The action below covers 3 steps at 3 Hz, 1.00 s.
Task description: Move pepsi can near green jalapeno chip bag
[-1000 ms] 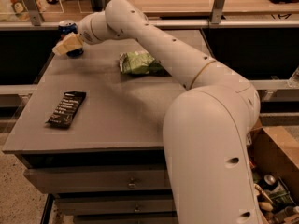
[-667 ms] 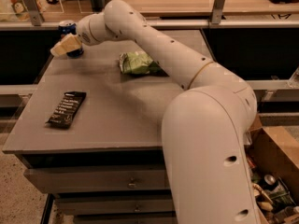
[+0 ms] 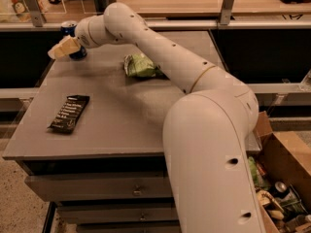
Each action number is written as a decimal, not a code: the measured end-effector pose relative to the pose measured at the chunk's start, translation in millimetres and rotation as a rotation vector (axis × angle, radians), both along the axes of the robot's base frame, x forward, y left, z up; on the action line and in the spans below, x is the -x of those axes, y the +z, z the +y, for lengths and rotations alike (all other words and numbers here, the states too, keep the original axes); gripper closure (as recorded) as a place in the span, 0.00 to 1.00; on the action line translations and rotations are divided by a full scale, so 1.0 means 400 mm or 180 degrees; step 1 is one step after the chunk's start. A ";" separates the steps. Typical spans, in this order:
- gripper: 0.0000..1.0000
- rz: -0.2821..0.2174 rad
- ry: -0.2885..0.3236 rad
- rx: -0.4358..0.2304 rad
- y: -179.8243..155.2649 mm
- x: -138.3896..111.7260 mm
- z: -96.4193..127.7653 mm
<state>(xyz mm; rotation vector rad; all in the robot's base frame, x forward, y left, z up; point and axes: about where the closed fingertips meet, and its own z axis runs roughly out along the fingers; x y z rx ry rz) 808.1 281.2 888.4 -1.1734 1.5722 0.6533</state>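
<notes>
The pepsi can (image 3: 69, 30) stands upright at the far left corner of the grey table (image 3: 126, 120); its silver top and blue side show, and the rest is hidden. My gripper (image 3: 62, 47) reaches in from the right and sits right in front of the can, at its lower half. The green jalapeno chip bag (image 3: 140, 65) lies on the table to the right of the can, about a bag's width or more away, partly under my arm.
A flat black snack-bar wrapper (image 3: 69, 112) lies near the table's front left. My large white arm (image 3: 214, 130) crosses the right half of the table. An open cardboard box (image 3: 286, 178) of assorted items stands on the floor at the right. Drawers sit under the table.
The gripper has edged very slightly left by the can. The can, the chip bag and the wrapper have not moved.
</notes>
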 end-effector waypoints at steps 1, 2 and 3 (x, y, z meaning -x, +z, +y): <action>0.18 -0.0014 0.0011 -0.0042 0.000 -0.007 0.021; 0.41 -0.0042 0.0023 -0.0040 0.002 -0.008 0.032; 0.55 -0.0100 0.0029 -0.0005 0.041 -0.002 0.009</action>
